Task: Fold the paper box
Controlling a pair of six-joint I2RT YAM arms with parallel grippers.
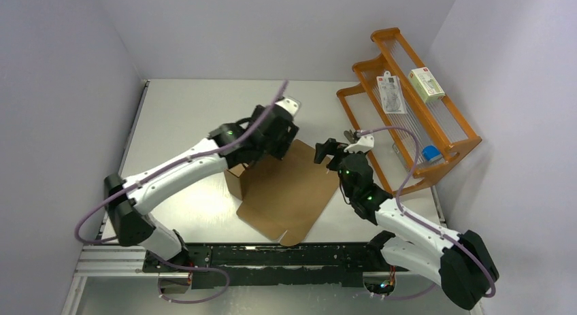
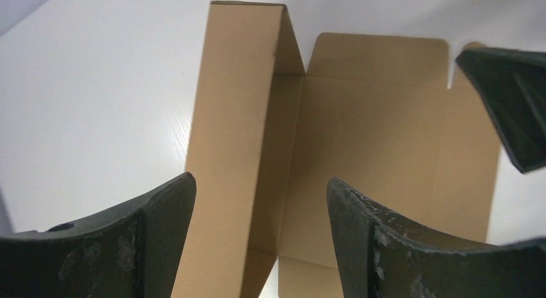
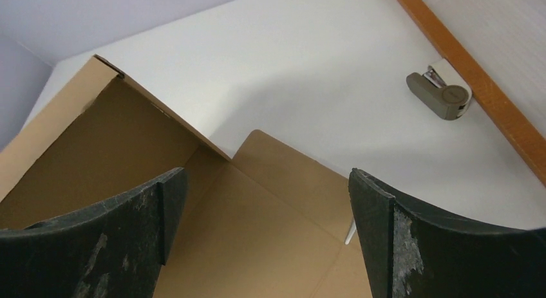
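I'm partway into the fold, at the wall-raising step. The paper box [image 1: 286,192] lies mostly flat on the bench [image 1: 190,111], its base panel spread open. Only its left side wall [image 2: 232,118] stands upright along the crease, with a narrow end flap leaning in at the far corner.

The left tool [image 1: 277,135] hovers above the box's far left corner, looking down along that raised wall. Its jaws are wide and straddle the wall line from above without touching it, as far as I can tell, and they hold nothing. The right tool [image 1: 325,152] hangs over the box's far right edge, jaws spread as wide as I see them, also empty. One of its fingers shows at the edge of the left wrist view, just above the base panel.

The orange rack [image 1: 446,158] sits well off to the box's right.

Next, I judge, a second wall has to come up. I'd bring the right tool down to the box's far edge, get a finger under the flat flap and lift it along the score, while the left tool pins the standing wall so it can't flop back. The sheet is light, so it may slide on the bench rather than bend.
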